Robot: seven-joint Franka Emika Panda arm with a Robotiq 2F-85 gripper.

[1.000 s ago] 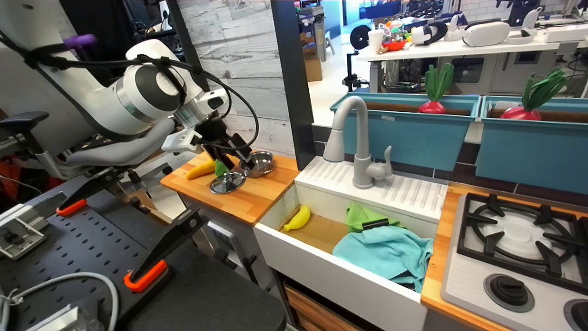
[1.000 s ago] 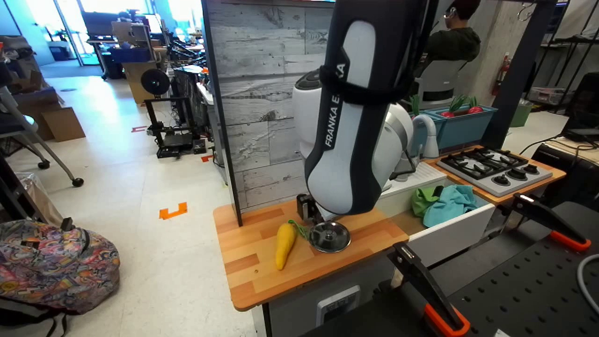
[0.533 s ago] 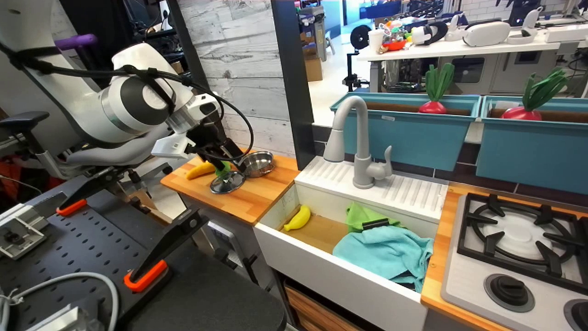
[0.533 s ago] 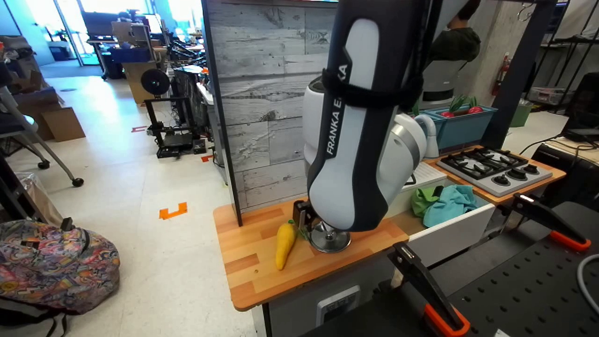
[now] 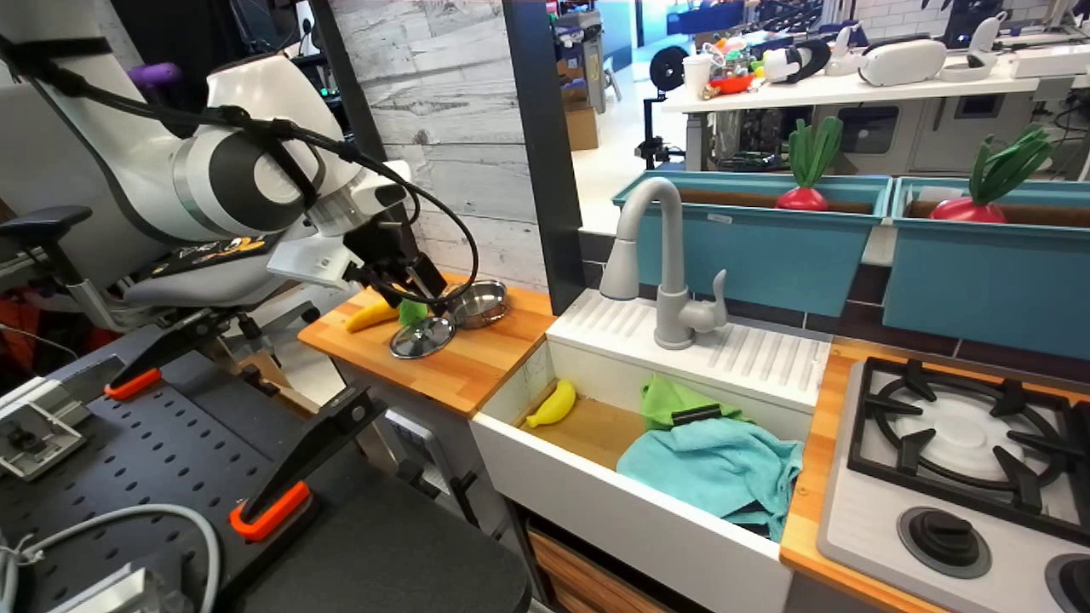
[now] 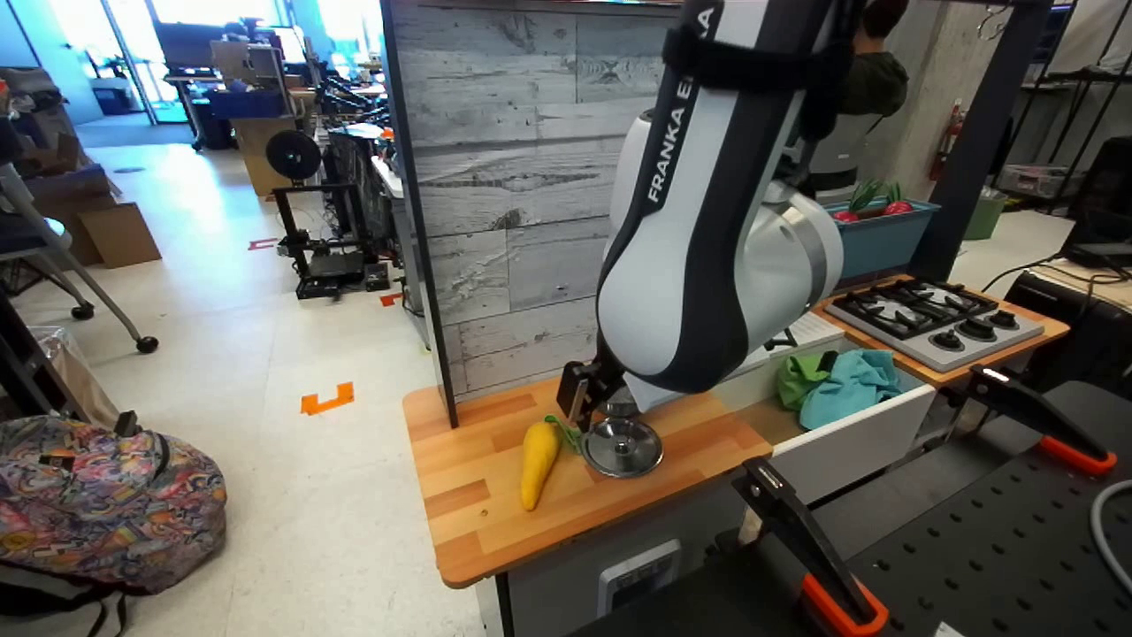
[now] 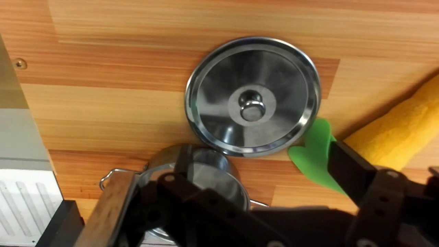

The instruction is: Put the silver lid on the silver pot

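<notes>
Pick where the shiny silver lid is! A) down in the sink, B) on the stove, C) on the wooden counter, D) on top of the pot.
C, because the silver lid lies on the wooden counter, beside the uncovered silver pot.

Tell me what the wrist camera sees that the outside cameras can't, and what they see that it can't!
Only the wrist view: a small screw in the wooden counter beside the sink; I can't make it out from outside.

Only the exterior views: both show the stove, the blue cloth and the robot's white arm; an exterior view also shows a banana in the sink.

Shared: the silver lid, silver pot, yellow toy, wooden counter and gripper.
</notes>
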